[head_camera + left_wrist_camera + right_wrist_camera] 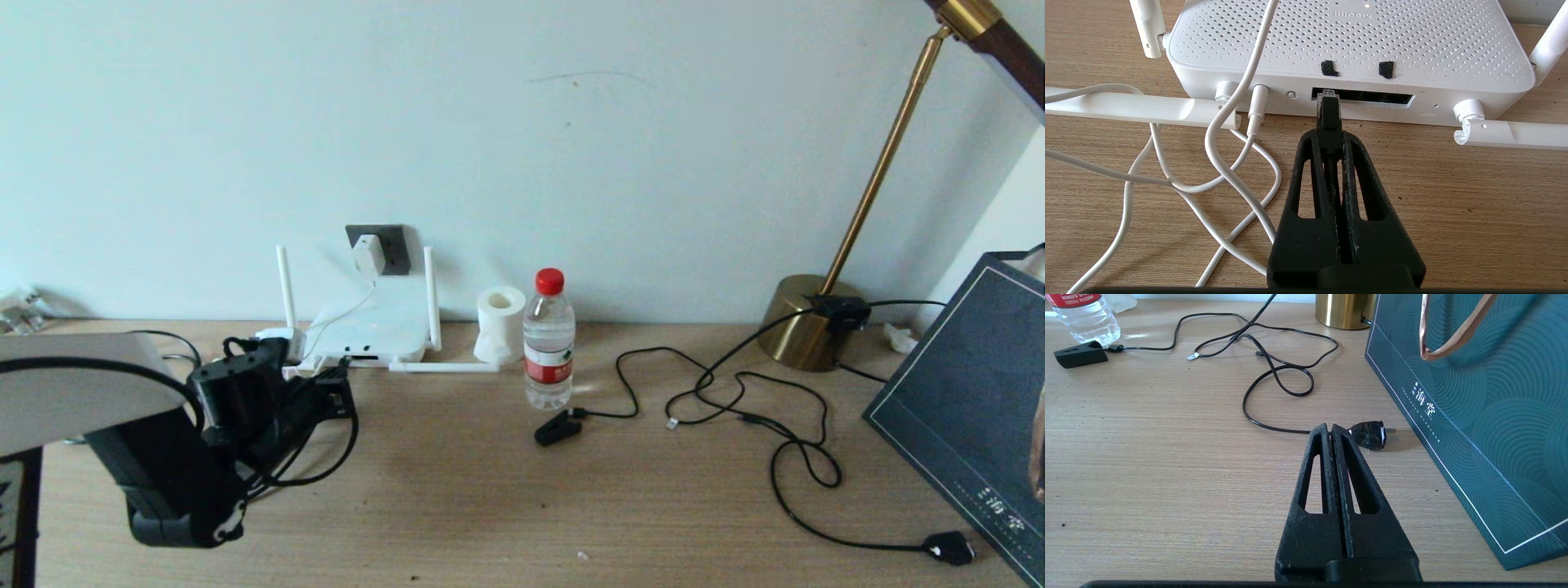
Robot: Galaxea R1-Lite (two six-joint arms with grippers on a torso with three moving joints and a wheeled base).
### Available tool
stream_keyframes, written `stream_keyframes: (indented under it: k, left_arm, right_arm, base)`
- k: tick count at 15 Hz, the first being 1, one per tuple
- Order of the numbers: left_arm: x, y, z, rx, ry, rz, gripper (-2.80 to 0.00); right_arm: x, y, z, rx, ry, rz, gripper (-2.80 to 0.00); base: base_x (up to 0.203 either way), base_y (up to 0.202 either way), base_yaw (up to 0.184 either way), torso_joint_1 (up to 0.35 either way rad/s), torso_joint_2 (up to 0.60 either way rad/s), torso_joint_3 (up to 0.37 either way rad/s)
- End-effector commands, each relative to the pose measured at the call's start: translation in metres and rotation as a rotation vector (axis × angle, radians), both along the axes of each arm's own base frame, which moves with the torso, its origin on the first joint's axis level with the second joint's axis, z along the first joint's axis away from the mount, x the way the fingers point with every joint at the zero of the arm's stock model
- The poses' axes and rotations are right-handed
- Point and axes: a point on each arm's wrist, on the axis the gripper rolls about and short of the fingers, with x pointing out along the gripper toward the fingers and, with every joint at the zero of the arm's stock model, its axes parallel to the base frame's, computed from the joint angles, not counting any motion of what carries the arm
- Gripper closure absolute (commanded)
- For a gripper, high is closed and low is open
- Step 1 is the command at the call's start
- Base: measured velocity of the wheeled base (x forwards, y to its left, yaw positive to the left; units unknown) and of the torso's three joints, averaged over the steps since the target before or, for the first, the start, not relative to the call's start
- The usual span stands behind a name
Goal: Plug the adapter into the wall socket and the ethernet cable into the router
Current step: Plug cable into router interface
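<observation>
The white adapter [367,255] sits plugged into the dark grey wall socket [397,247], and its thin white cord [1224,122] runs down to the router [371,333]. My left gripper [1329,136] is shut on the ethernet cable's black connector [1329,114]. The connector's clear tip is at the left end of the router's [1351,45] dark port slot [1376,98]; how deep it sits I cannot tell. In the head view the left gripper [331,390] is just in front of the router, and the black ethernet cable [326,465] loops below it. My right gripper [1329,430] hangs shut and empty over the table.
A water bottle [549,343] and a paper roll [500,322] stand right of the router. A black clip plug [557,428], a thin black cord [784,441] with a chunky plug [1370,435], a brass lamp [804,322] and a teal bag [971,408] fill the right side.
</observation>
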Motion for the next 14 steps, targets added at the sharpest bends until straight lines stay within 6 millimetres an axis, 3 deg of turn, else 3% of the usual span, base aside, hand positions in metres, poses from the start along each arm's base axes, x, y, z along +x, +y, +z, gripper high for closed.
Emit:
stream_keyframes:
  k: [1, 14]
  left_arm:
    - [0.0004, 0.0001, 0.0011, 0.000, -0.010, 0.000, 0.00]
    - [0.0012, 0.0000, 0.0025, 0.000, -0.016, 0.000, 0.00]
  right_arm:
    - [0.0001, 0.0000, 0.0000, 0.000, 0.002, 0.000, 0.00]
    - [0.0001, 0.0000, 0.0000, 0.000, 0.002, 0.000, 0.00]
  base:
    - [0.000, 0.000, 0.000, 0.000, 0.00, 0.000]
    - [0.000, 0.000, 0.000, 0.000, 0.00, 0.000]
